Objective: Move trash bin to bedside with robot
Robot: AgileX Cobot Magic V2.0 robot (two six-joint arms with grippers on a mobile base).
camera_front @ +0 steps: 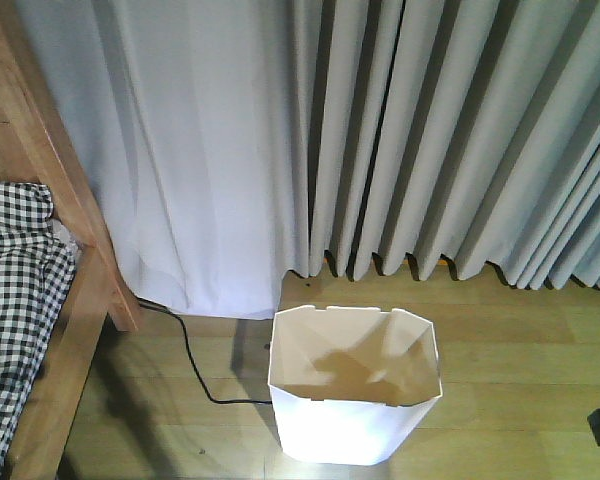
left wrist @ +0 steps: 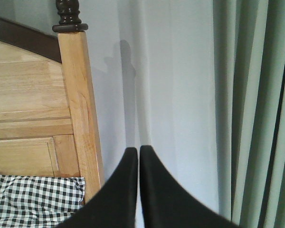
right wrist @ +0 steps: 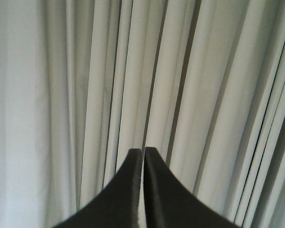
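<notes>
We saw the bin (camera_front: 355, 400) standing near the bed (camera_front: 75, 300), likely delivered. Both grippers (left wrist: 138, 149) (right wrist: 143, 151) were pinched together, holding nothing.

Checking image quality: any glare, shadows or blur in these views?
Front view: sharp, glare on the floor, a shadow inside the bin. Left wrist: shadow on the curtain beside the bedpost. Right wrist: soft, evenly lit.

Wooden floor (camera_front: 520, 400) with upright white trash bin (camera_front: 350, 425), trailing black cable (camera_front: 195, 370), bed frame (camera_front: 65, 370).
</notes>
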